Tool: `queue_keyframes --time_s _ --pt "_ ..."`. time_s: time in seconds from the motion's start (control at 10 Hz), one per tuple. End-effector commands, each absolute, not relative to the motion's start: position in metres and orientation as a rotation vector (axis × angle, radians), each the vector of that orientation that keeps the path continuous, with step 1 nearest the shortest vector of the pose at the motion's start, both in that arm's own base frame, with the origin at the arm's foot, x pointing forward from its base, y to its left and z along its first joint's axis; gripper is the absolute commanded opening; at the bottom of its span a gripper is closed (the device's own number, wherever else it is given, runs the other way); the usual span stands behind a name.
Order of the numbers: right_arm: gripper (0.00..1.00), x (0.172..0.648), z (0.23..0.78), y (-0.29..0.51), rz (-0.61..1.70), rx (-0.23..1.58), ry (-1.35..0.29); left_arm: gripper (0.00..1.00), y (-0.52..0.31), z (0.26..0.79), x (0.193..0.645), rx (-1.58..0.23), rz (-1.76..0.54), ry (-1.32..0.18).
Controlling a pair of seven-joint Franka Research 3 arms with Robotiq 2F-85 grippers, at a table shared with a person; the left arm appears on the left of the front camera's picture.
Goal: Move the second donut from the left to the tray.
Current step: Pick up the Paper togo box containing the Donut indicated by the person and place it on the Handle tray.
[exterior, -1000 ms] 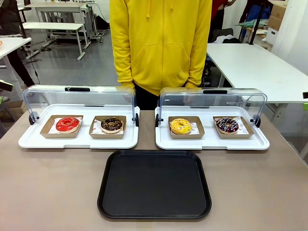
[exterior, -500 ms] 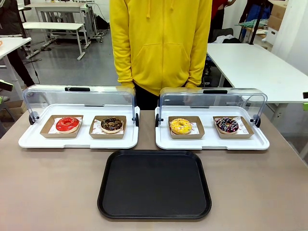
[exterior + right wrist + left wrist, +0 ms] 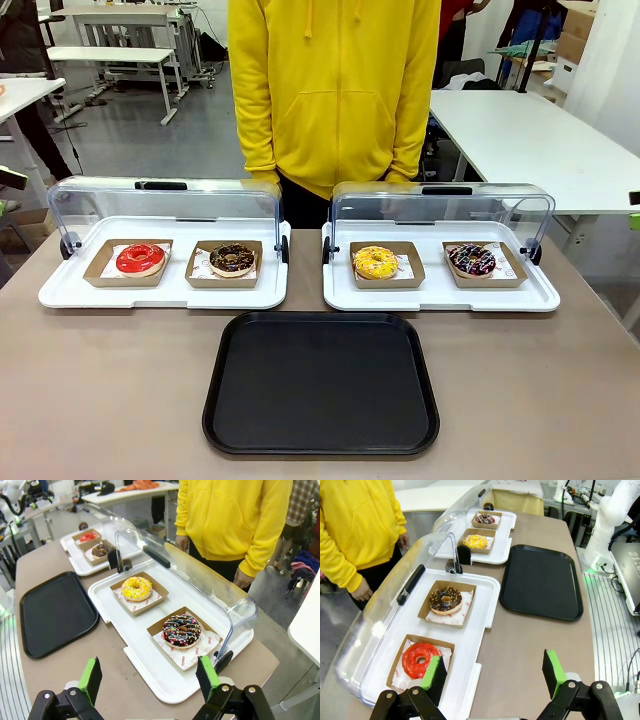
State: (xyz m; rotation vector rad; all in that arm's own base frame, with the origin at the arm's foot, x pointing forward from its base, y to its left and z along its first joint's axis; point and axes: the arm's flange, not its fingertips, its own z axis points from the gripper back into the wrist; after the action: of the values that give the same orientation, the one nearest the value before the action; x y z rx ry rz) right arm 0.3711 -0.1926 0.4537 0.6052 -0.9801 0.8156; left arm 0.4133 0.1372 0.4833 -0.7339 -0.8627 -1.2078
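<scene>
The left gripper (image 3: 492,672) is held to the left of the tray (image 3: 320,385), its fingers spread wide with nothing between them. The right gripper (image 3: 148,679) is held to the tray's right, likewise wide apart and empty. Beyond the tray's far left corner, the second donut from the left (image 3: 233,258) is seated in its cardboard holder (image 3: 225,281) on a white display tray (image 3: 160,292).

brown table (image 3: 100,400) before me, black tray (image 3: 320,385) flat on its near middle, white left display tray (image 3: 160,297) and right display tray (image 3: 440,298) side by side beyond it, clear lids raised, narrow gap between them
</scene>
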Motion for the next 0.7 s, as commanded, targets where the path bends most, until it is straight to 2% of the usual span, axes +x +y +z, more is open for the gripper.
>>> queue_keyframes --time_s 0.0,0.6 --pt "1.0 0.3737 0.4539 -0.1923 0.823 0.604 -1.011 1.0 0.137 0.486 0.4143 -0.736 -1.21 -0.865" --pt "1.0 0.3737 0.4539 -0.1923 0.823 0.604 -1.011 1.0 0.137 0.486 0.4143 -0.736 -1.21 -0.865"
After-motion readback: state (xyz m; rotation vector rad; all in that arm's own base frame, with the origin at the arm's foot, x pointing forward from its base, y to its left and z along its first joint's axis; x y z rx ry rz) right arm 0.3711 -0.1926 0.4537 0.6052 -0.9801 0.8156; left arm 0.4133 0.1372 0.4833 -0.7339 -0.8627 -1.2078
